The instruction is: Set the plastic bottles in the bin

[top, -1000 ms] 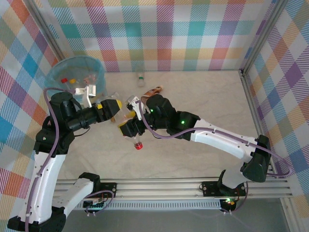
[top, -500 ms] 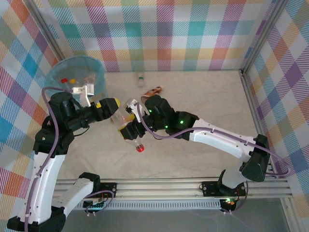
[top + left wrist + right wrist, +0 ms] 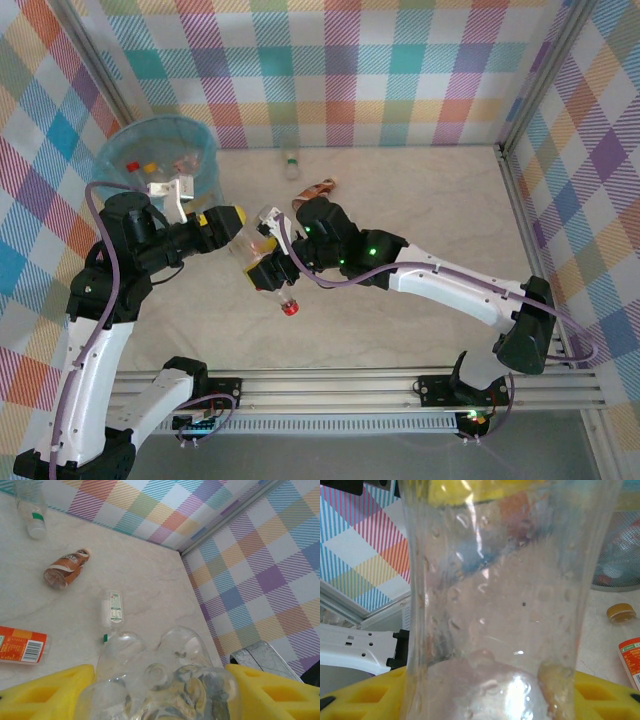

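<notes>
One bin (image 3: 118,150) sits upper left, four plastic bottles (image 3: 65,569) lie on the table (image 3: 420,200), and the right gripper (image 3: 490,700) clamps a fifth, the clear bottle (image 3: 262,262), mid-frame, its base now nearer the left gripper (image 3: 160,690), whose hold I cannot tell.

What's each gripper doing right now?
Left gripper: jaws flank base of the clear bottle; grip cannot be told.
Right gripper: closed on the clear bottle.

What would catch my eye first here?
One clear bottle is caught from both sides: the right pincer grips it and the left pincer flanks its base. At far left stands a blue-bagged bin; an orange bottle lies on the table beyond.
</notes>
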Available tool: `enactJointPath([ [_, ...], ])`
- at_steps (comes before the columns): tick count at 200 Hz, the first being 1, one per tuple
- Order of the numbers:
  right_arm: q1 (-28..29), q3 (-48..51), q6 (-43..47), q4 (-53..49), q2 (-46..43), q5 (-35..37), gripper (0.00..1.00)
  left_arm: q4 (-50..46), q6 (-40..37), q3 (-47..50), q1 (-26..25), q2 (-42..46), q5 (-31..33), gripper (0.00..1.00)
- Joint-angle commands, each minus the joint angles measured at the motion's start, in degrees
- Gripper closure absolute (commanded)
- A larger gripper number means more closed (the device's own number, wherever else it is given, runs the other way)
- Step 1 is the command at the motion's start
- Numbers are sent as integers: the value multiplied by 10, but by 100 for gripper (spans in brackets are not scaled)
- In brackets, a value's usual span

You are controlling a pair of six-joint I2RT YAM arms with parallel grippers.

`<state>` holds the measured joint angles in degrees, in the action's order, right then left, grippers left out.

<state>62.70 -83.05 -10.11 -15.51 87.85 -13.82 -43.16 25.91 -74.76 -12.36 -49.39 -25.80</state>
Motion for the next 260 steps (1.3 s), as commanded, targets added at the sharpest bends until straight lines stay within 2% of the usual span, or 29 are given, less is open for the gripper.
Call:
enactJointPath([
  [1,6,-24,19,6,-1,-12,42,-15,-14,-13,-2,4,61,33],
  [42,6,-21,24,4,-2,-9,42,-11,-11,-12,-2,4,70,36],
  [81,6,-22,24,4,-1,-9,40,-7,-10,-12,-3,2,62,52],
  [92,6,-23,24,3,-1,-8,37,-5,-7,-13,-2,2,63,56],
  [109,6,-27,18,1,-3,10,26,-2,1,-15,-2,7,77,56],
  [125,6,-34,12,-6,-7,41,14,-1,10,-19,-2,14,112,56],
  [167,5,-85,20,-35,-4,107,3,10,16,-48,-2,24,236,60],
  [204,2,-142,37,-38,17,142,0,30,7,-85,-2,-6,310,62],
  [230,-10,-207,39,-43,53,162,0,29,-37,-161,-1,-74,338,63],
  [260,-32,-328,27,-82,123,170,0,41,-97,-256,5,-164,391,63],
])
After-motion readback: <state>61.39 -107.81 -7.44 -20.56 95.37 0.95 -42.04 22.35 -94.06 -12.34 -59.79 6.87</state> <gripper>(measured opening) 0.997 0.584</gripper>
